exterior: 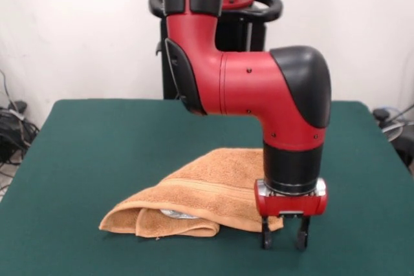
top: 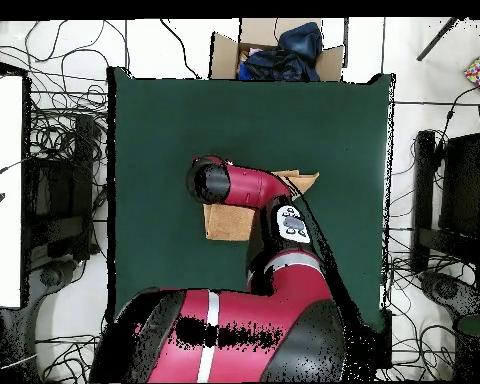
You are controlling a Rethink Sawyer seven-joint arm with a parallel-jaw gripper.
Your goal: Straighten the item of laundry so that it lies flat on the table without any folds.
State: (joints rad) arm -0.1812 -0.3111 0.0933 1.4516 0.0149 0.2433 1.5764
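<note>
The towel (exterior: 207, 189) lies folded over on itself, not flat: in the front view it forms a rough triangle, its peak at about 1 o'clock from its middle and a rolled, doubled edge along its 7 o'clock side, where a pale patch shows inside the fold. A woven band runs slantwise across its upper layer. It sits on the green table (exterior: 97, 147), close to the table's centre in that view.

The gripper (exterior: 284, 234) stands just at the towel's 4 o'clock corner, its two dark fingers (exterior: 266, 234) pointing straight down with a clear gap between them and nothing held; the tips are at or very near the tabletop, just beside the cloth's edge. Whether they touch the cloth cannot be told.

In the overhead view the arm (top: 254, 190) covers much of the towel (top: 229, 222), which shows as tan patches at the arm's 6 and 2 o'clock sides. A cardboard box (top: 274, 55) of dark cloth sits beyond the table's (top: 164, 120) 12 o'clock edge.
</note>
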